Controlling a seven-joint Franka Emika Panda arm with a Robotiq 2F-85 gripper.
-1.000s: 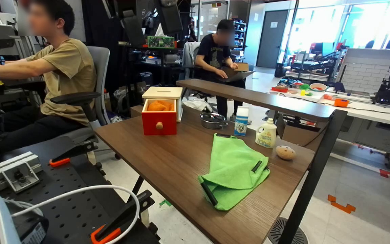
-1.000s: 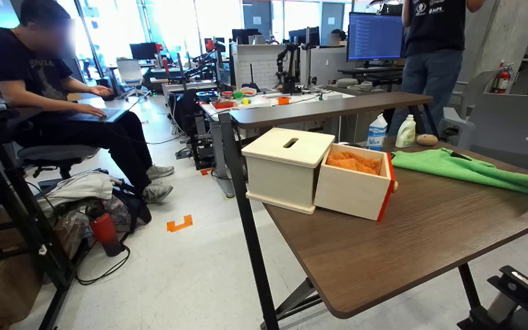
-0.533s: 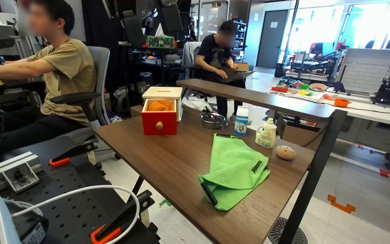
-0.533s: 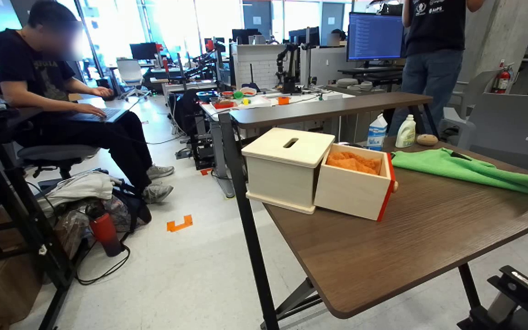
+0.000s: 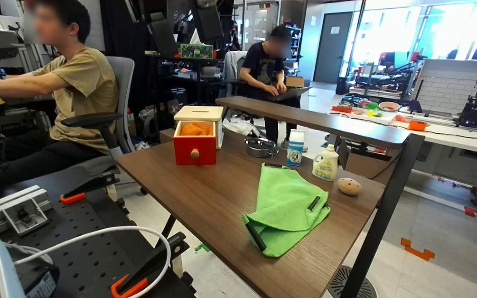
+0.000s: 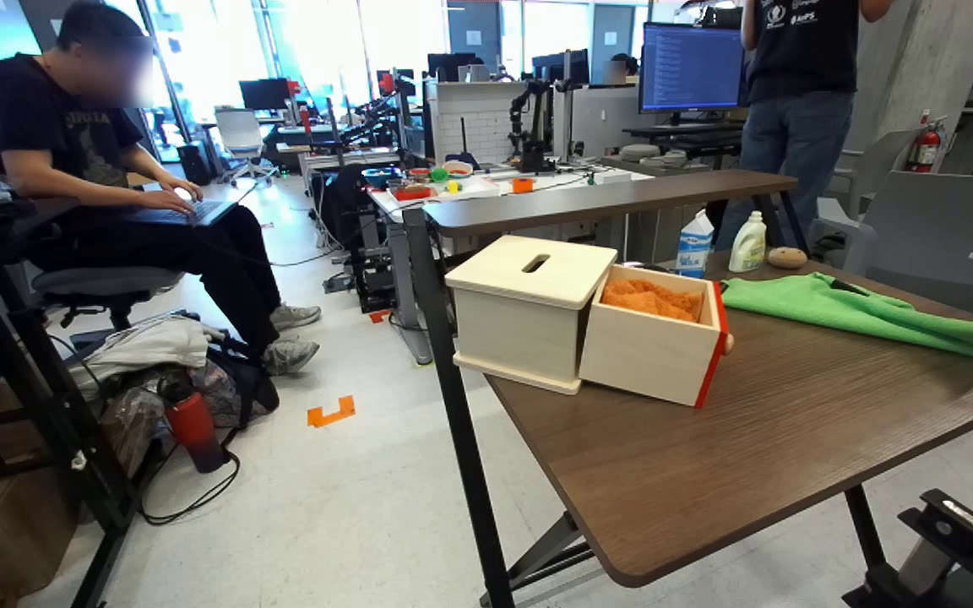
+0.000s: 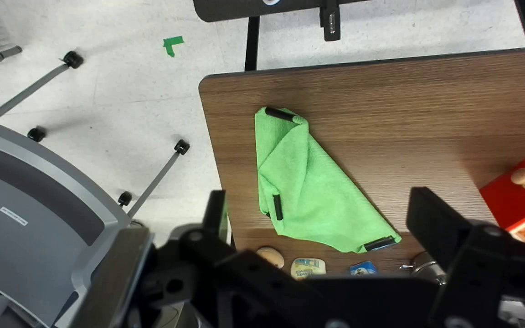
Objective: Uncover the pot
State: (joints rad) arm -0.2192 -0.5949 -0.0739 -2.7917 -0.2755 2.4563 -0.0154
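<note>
Claw (image 7: 319, 207): I saw its jaws spread wide, the black fingers (image 7: 435, 223) well apart at either side of my wrist view.
Pose over the table (image 7: 404, 114): my wrist camera looked down from above, and the claw's body filled the bottom of that view.
Green cloth (image 7: 308, 182): it lay rumpled on the table, seen through the gap between the fingers.
Metal pot (image 5: 260, 147): it stood on the table near the milk carton (image 5: 295, 149); in my wrist view a finger partly hid it, and I could not tell whether its lid was on.
Pale bottle (image 5: 325, 163): it stood between the carton and a tan oval thing (image 5: 349, 186).
Wooden box (image 6: 520, 287): its red-fronted drawer (image 6: 651, 355) stood pulled out with orange cloth (image 6: 655, 297) inside, in both exterior views.
Person in a tan shirt (image 5: 83, 82): sat past the table's edge.
</note>
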